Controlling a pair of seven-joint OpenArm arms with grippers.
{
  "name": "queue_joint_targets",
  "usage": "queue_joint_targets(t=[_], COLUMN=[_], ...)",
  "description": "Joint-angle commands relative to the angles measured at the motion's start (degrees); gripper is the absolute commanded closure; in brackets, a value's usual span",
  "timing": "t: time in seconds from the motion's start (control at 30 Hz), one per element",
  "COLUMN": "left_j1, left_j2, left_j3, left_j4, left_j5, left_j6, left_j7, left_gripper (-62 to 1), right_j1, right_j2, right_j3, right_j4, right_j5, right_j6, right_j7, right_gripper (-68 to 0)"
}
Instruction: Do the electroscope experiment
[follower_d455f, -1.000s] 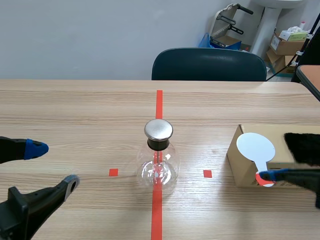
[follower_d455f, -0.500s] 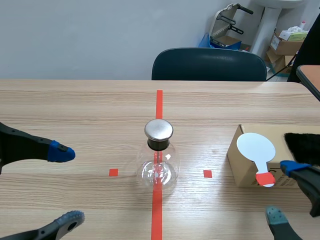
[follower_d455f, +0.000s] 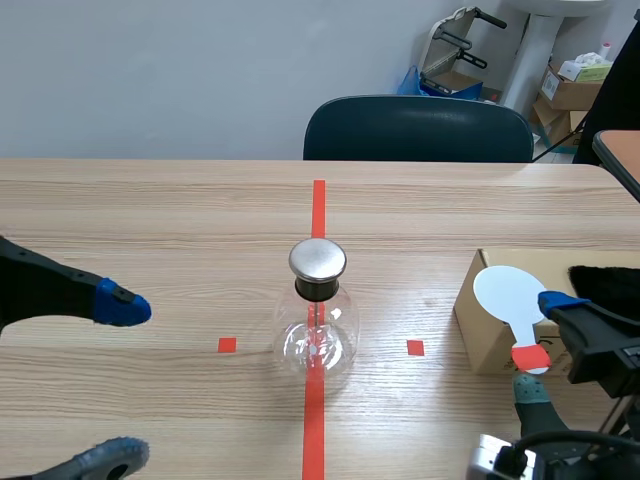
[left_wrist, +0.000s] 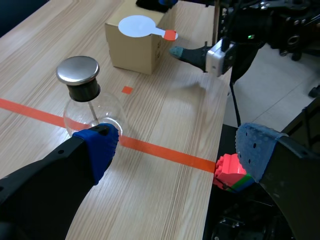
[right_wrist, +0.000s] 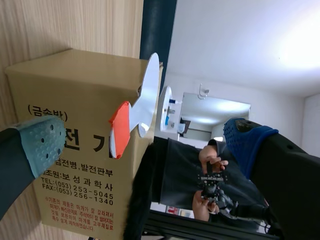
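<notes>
white paddle (follower_d455f: 511, 293), red handle (follower_d455f: 530, 357), tan box (follower_d455f: 478, 322), silver cap (follower_d455f: 318, 259)

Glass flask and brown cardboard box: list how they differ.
The round-bellied glass flask is clear; the brown cardboard box is opaque and square-edged. The glass flask stands on the red tape line; the cardboard box sits to its right. The flask wears a silvery metal cap; the box carries a white disc paddle. Both rest on the wooden table.

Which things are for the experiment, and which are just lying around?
For the experiment: glass electroscope, white paddle, cardboard box under it, black fuzzy cloth.
Just lying about: dark chair, boxes in the corner, coloured blocks.
</notes>
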Motion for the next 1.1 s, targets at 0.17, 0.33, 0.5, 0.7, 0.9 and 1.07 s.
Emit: queue_joint_targets(t=[0.17,0.33,0.5,0.7,0.9,1.07], left_j1=[0.0,0.0,0.0,0.0,0.0,0.0], left_j2=[0.4,0.4,0.4,0.4,0.4,0.4], left_j3=[-0.1,-0.1,-0.1,-0.1,-0.1,-0.1], left_j4=[0.9,0.9,0.9,0.9,0.9,0.9], left_j5=[-0.6,-0.6,-0.6,-0.6,-0.5,-0.5], left_j6=[-0.3,-0.3,-0.3,-0.3,-0.3,-0.3], left_j7=[-1.6,-1.6,-1.6,-1.6,-1.6,-1.6], left_gripper=[-50.6,-50.6,-50.6,-50.6,-50.6,-50.6], right_j1=[0.8,0.8,0.8,0.5,0.2,0.2], right_j2=[0.3,0.3,0.2,0.2,0.2,0.2], right_j3=[-0.1,-0.1,-0.1,-0.1,-0.1,-0.1], right_j4=[0.6,0.5,0.5,0.5,0.4,0.4], right_j5=[0.2,0.2,0.2,0.4,0.4,0.4], right_j6=[-2.2,-2.2,-2.1,-2.1,-2.0,-0.5], right_j7=[-1.2,-1.6,-0.6,0.9,1.4,1.4], right_gripper=[-67.9,-67.9,-63.9,-45.3,-40.6,-31.9])
